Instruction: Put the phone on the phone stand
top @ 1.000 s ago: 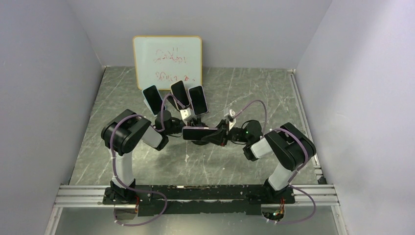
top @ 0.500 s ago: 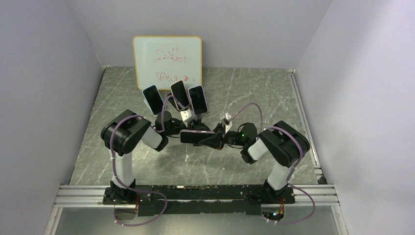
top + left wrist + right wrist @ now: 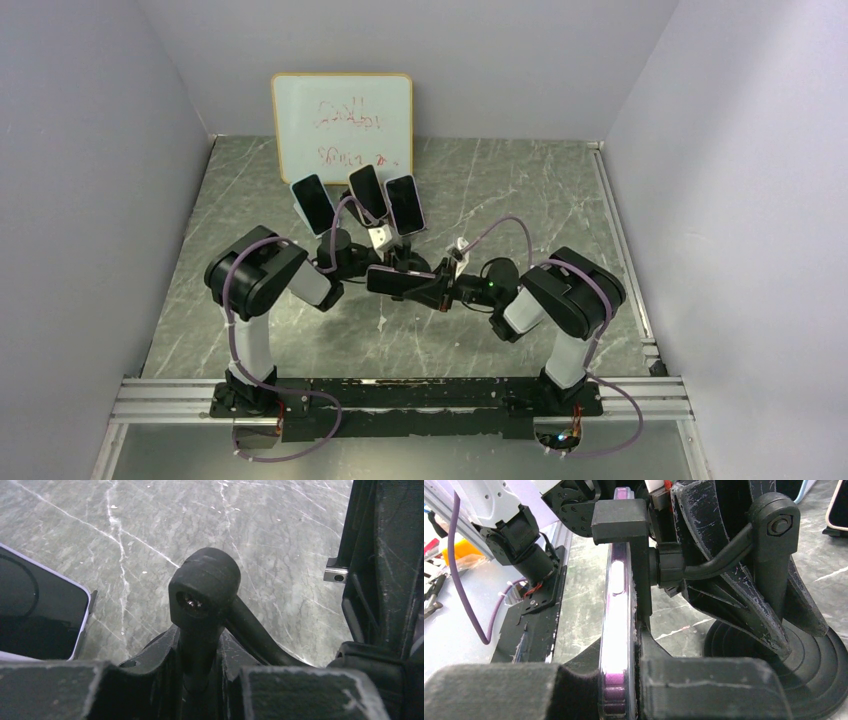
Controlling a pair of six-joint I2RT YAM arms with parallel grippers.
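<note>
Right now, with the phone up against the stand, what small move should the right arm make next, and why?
Probably ease the phone a touch further into the clamp before releasing: the right gripper is shut on it, its far end sticks out past the clamp, and the left gripper holds the stand steady.

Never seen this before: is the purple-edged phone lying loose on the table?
No, the phone is clamped edge-on between the right gripper's fingers, against the phone stand.
</note>
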